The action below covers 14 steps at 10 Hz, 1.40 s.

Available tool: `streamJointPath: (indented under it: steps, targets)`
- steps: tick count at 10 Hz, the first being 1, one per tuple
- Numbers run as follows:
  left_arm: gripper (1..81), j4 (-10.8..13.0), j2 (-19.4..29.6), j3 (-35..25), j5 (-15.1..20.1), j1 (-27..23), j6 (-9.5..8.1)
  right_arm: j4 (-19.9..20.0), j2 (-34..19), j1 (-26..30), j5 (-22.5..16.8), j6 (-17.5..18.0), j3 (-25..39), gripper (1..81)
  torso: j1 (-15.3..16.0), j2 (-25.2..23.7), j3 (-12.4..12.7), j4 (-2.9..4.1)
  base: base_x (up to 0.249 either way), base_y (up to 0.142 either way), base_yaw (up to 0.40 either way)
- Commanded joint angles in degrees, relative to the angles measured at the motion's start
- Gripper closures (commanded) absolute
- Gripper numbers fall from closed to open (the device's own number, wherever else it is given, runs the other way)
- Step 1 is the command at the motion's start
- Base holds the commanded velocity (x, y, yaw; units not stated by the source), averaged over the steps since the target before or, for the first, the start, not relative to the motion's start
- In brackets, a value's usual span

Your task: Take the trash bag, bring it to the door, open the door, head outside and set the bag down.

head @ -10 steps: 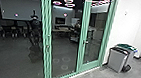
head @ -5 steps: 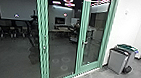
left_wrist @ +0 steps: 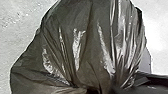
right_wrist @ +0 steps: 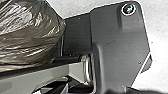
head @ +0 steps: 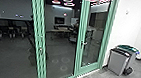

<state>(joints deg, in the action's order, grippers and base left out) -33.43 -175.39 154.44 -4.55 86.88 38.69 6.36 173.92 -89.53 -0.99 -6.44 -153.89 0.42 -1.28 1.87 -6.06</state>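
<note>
We're shifting viewpoint and can't tell our jaws' state; steering close, we're risking snagging the bulging dark plastic bag on the tall green post, centre-left.

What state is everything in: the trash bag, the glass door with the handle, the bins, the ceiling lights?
Trash bag: bulging, creased, gathered into folds.
Glass door with the handle: looks shut.
Grey bin: upright.
Green-topped bin: upright.
Ceiling lights: lit.

Glossy, wrinkled plastic trash bag, smooth glass panel
</note>
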Motion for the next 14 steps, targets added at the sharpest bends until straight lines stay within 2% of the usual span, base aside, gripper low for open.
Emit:
streamJointPath:
  steps: [1, 14]
  targets:
    - [81.1, 0.6, -0.2, -0.4, 3.5, -3.1, 0.07, -0.3, 0.1, 3.0, -3.1, -0.2, 0.2, 1.0, 0.0, 0.0, 0.0, 0.0, 0.138, -0.085, 0.0]
    - [81.1, 1.3, -0.5, -0.7, 2.1, -2.5, 0.07, -0.5, 0.1, 2.7, -3.1, -0.3, 0.2, 1.0, 0.0, 0.0, 0.0, 0.0, 0.137, -0.084, 0.0]
